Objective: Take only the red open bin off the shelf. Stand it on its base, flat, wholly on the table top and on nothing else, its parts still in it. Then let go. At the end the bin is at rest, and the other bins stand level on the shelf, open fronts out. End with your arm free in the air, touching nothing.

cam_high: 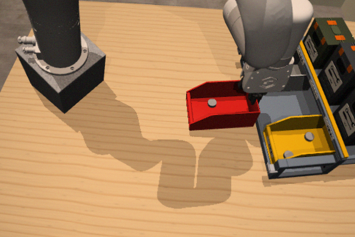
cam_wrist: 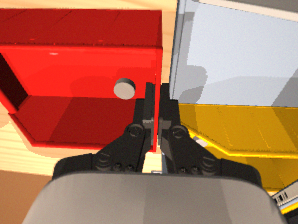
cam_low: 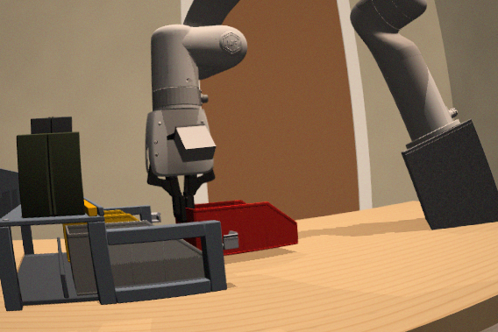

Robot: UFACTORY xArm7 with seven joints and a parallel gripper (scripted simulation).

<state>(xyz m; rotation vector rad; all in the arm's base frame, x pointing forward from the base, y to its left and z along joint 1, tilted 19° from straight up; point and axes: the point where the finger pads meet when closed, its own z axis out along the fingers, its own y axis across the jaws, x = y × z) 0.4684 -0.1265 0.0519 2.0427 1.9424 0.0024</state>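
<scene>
Red open-fronted bin [cam_high: 203, 111] [cam_low: 250, 228] [cam_wrist: 75, 75] hung by its rear wall from the black two-fingered gripper [cam_high: 256, 99] [cam_low: 184, 217] [cam_wrist: 156, 96].
The pale grey jointed arm [cam_high: 265, 17] [cam_low: 173, 64] reached out from its base and bent down at the wrist, gripper pointing downward, fingers clamped on that wall; the bin was in front of the blue-grey metal shelf [cam_high: 271, 174] [cam_low: 215, 257] [cam_wrist: 174, 60], over the wooden table top [cam_high: 125, 196] [cam_low: 351, 287] [cam_wrist: 10, 125], its shadow below, and a round grey part [cam_high: 212, 102] [cam_wrist: 124, 89] lay inside; the arm covered much of the shelf's far side from the top, the shelf frame hid the bin's lower rear corner outside, and the wrist view cut off its front.
</scene>
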